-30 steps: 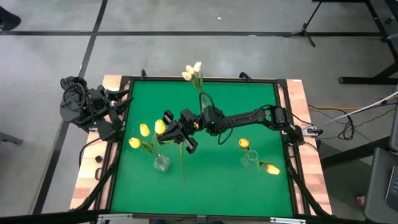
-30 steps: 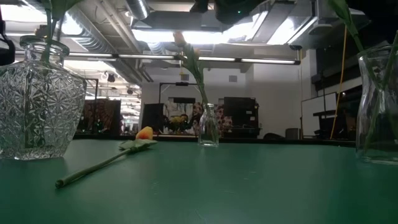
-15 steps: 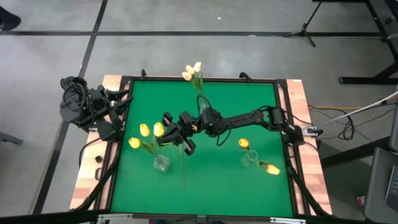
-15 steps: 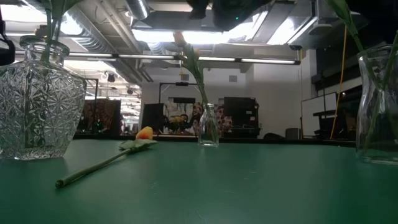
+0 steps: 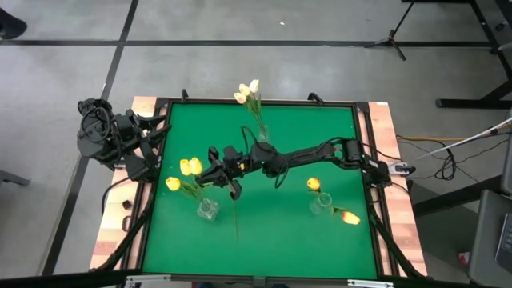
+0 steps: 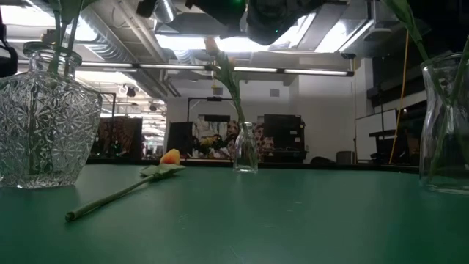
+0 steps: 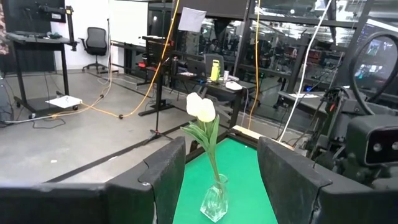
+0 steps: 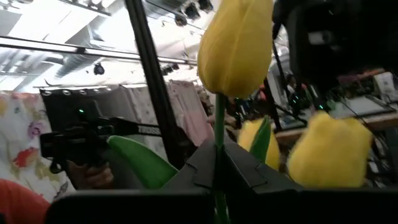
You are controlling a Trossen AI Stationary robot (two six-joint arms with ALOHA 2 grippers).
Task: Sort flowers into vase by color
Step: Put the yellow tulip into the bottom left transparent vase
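My right gripper (image 5: 211, 169) reaches over the table's left middle, shut on a yellow tulip whose head (image 5: 194, 166) sits beside two other yellow heads (image 5: 185, 167) standing in the cut-glass vase (image 5: 206, 210). White tulips (image 5: 249, 92) stand in a small bottle (image 5: 261, 130) at the far edge. Orange-red tulips (image 5: 314, 184) stand in the right-hand vase (image 5: 322, 205). One orange-headed tulip (image 6: 170, 155) lies flat on the mat, and its stem (image 5: 235, 216) runs toward the near edge. My left gripper (image 7: 221, 168) waits open at the table's left edge. My right gripper pinches the yellow tulip's stem (image 8: 219, 134) between its two fingers, a short way below the head (image 8: 235, 43). The fingers come level from the table's right side, across the stem. The flower is lifted clear of the mat; its lower stem is hidden by the gripper.
In the low view the cut-glass vase (image 6: 47, 117) stands near left, the bottle (image 6: 245, 150) far centre and a tall vase (image 6: 445, 125) near right. The orange-headed tulip lies on the green mat (image 5: 280, 232) between the two near vases. Raised table frame (image 5: 376, 208) borders the mat.
My right gripper has moved toward the table's left edge, carrying the yellow tulip. Its head now sits close beside the yellow heads in the cut-glass vase. The tulip on the mat has stayed where it was.
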